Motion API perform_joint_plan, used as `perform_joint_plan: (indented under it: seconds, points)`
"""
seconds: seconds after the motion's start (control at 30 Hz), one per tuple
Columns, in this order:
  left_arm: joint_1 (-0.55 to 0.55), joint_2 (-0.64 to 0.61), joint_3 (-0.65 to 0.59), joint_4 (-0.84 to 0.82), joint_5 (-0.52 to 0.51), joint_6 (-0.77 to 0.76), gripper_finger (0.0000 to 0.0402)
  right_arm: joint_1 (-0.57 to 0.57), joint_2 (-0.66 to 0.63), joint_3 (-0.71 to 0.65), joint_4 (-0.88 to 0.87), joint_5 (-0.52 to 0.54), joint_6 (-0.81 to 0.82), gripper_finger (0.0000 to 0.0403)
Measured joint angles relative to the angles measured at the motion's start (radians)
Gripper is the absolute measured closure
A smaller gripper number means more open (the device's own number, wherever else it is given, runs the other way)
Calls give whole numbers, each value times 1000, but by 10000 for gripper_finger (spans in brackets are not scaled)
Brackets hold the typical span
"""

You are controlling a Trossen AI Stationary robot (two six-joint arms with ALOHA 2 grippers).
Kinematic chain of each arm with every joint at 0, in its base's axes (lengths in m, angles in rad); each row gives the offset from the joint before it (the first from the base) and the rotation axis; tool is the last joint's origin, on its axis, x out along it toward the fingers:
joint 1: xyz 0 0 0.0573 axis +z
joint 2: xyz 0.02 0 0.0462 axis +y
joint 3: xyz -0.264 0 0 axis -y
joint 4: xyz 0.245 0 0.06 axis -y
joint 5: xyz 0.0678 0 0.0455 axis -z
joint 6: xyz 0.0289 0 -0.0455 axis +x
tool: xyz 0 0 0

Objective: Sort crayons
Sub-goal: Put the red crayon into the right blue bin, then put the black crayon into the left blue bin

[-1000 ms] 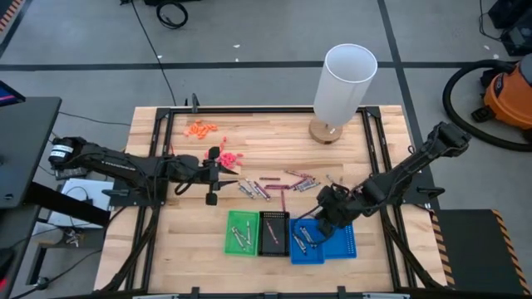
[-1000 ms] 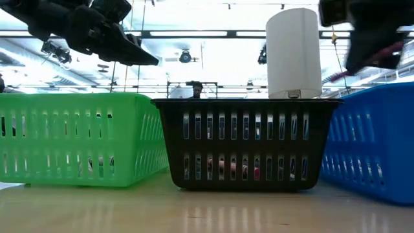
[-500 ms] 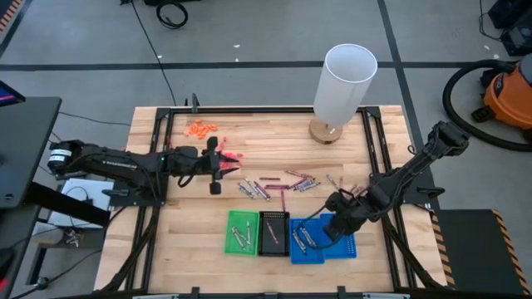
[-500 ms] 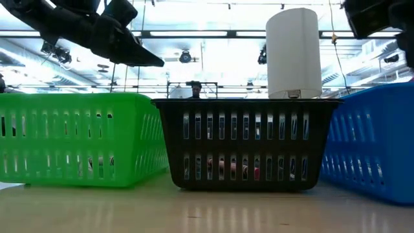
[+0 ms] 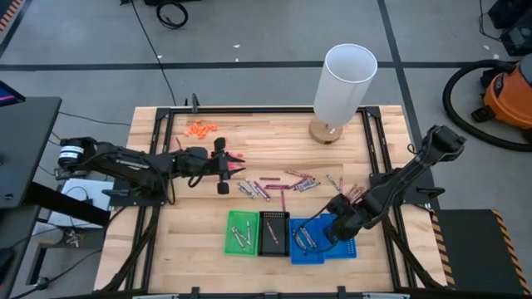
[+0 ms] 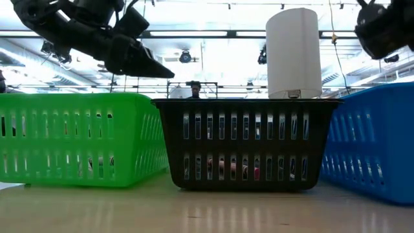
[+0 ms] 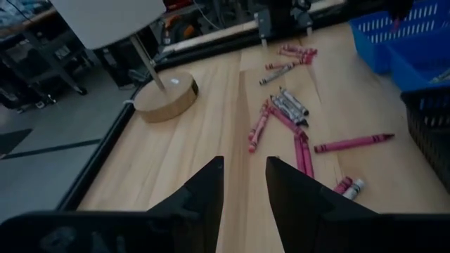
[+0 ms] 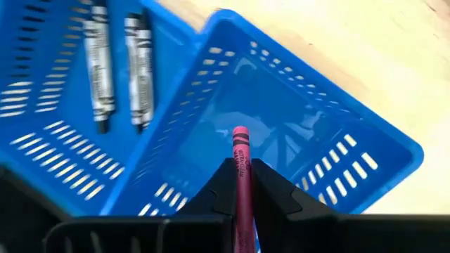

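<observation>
Wooden table [image 5: 191, 224] — lamp [image 5: 342, 87], four trays [image 5: 273, 232]

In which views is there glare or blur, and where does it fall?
Low view: the bright ceiling behind leaves the left claw a dark silhouette, and the tabletop mirrors the black basket. Left wrist view: soft overall; the crayons lack fine detail. Right wrist view: the held crayon is sharp.

grey floor [image 5: 249, 33] with dark seams, orange shop vacuum [image 5: 509, 93], black cable [image 5: 172, 13], ceiling strip lights [image 6: 194, 33]
</observation>
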Motion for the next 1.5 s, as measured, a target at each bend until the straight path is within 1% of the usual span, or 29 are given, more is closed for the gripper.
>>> perform_joint_plan:
  seconds: [0.17,0.43,0.6,0.9,1.0,1.2,1.33,1.5]
  points:
    - [0,12,0,3,0,10,285,0,70,0,-21,2,45,366]
    - [0,12,0,3,0,16,285,2,129,0,1,13,70,342]
    - [0,12,0,3,0,15,285,2,109,0,-1,16,68,329]
    - [-7,12,0,-13,0,-11,285,-7,26,0,-4,17,53,327]
    - [-21,12,0,-30,0,-28,285,-20,-8,0,-5,37,24,329]
    - [-57,12,-1,-71,0,-45,285,-63,-75,0,-5,131,-73,329]
    - [-81,12,-1,-99,0,-63,285,-103,-103,0,-5,197,-169,329]
    - [-108,12,-1,-140,0,-93,285,-171,-109,0,9,242,-314,329]
